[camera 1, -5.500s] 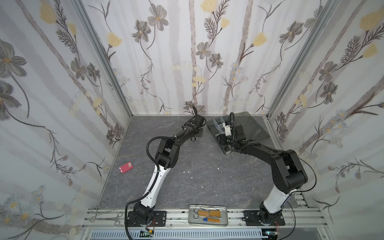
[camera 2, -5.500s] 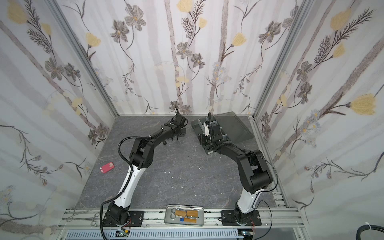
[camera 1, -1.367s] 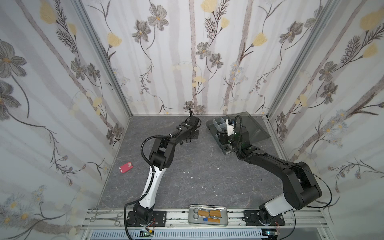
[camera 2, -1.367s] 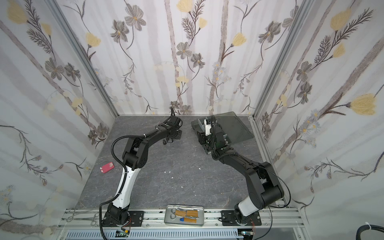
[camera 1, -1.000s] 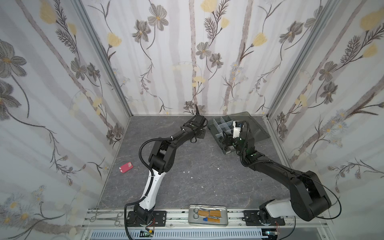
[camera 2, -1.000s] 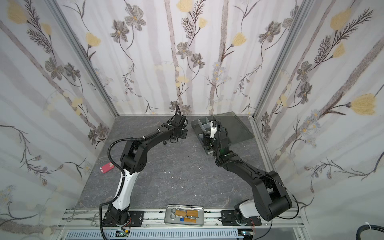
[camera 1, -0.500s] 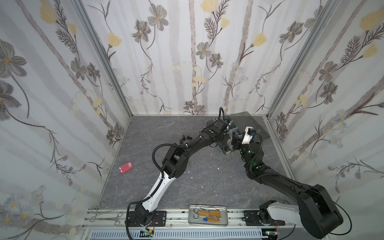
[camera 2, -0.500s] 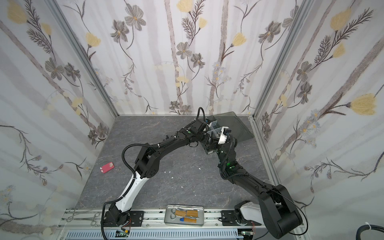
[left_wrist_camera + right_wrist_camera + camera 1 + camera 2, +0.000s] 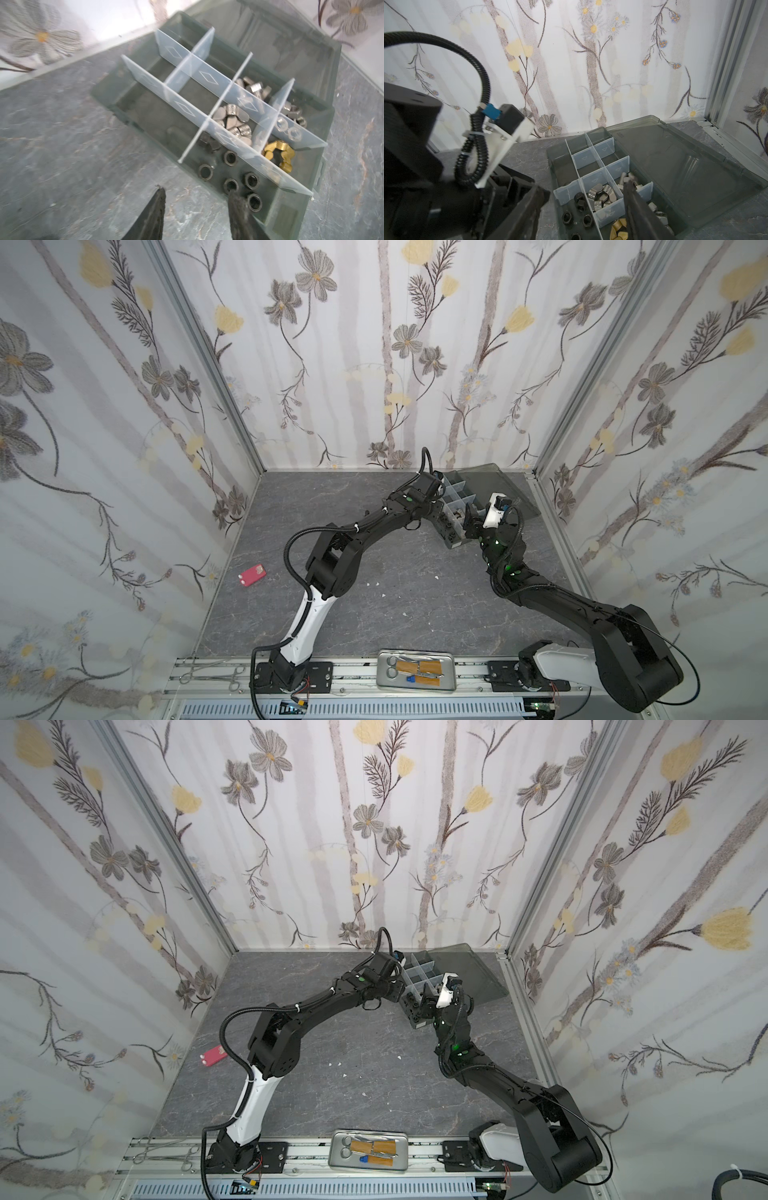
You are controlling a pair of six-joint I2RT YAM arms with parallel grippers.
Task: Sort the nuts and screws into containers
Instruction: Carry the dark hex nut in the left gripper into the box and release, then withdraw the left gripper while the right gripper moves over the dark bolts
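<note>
The dark grey organizer box (image 9: 451,540) (image 9: 415,1025) stands at the back right of the table, its smoky lid (image 9: 496,483) lying open. Its cells hold black nuts (image 9: 228,158), silver wing nuts (image 9: 230,116), brass pieces (image 9: 278,152), silver bolts (image 9: 256,89) and silver nuts (image 9: 291,128); the far cells look bare. My left gripper (image 9: 196,200) (image 9: 438,516) is open at the box's edge, one fingertip (image 9: 238,205) over the black-nut cell, nothing between the fingers. Over the box's near end my right gripper (image 9: 584,191) (image 9: 469,517) hangs open and holds nothing.
A small red object (image 9: 252,574) lies at the table's left. White specks (image 9: 376,584) dot the middle. At the front rail sit a silver metal tray (image 9: 451,674) with scissors and loose forceps (image 9: 212,670). The walls close in behind and right of the box.
My left gripper swung right from the back middle of the table to the box and opened. My right arm rose and shifted a little right, its gripper still over the box.
</note>
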